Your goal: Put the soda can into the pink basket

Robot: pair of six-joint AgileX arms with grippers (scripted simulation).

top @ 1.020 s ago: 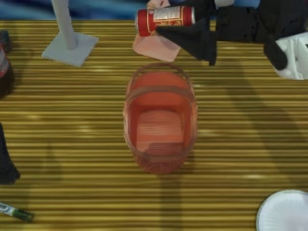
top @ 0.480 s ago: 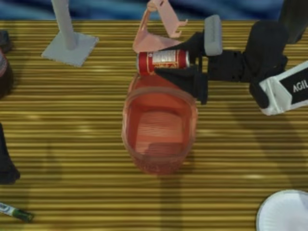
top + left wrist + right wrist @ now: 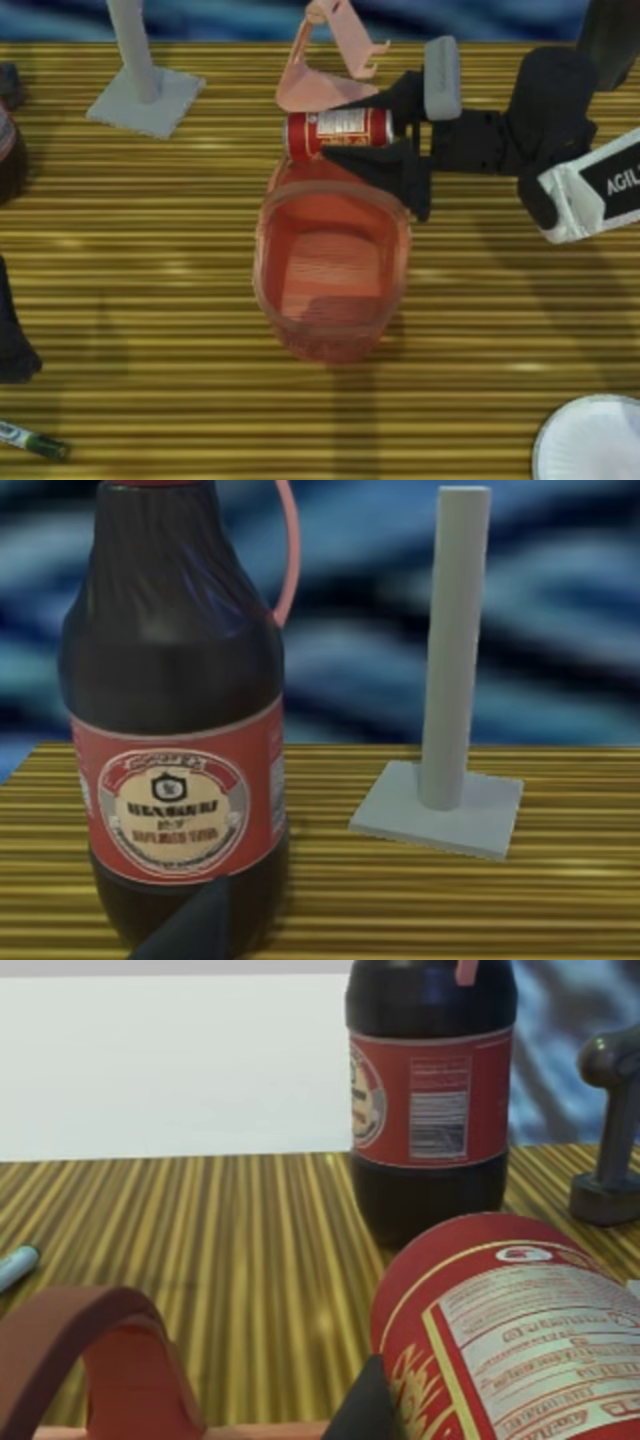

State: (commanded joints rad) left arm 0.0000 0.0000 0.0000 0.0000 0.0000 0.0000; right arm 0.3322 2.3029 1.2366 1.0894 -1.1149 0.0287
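The basket (image 3: 332, 270) sits at the middle of the table (image 3: 150, 240). The soda can (image 3: 338, 133) lies on its side over the basket's far rim, held from the right by the right gripper (image 3: 385, 132). Just behind it is the phone stand (image 3: 325, 70). Far left at the back stands a post on a flat base (image 3: 145, 85), with a bottle (image 3: 10, 150) at the left edge. A marker (image 3: 30, 440) lies near left, a plate (image 3: 590, 440) near right.
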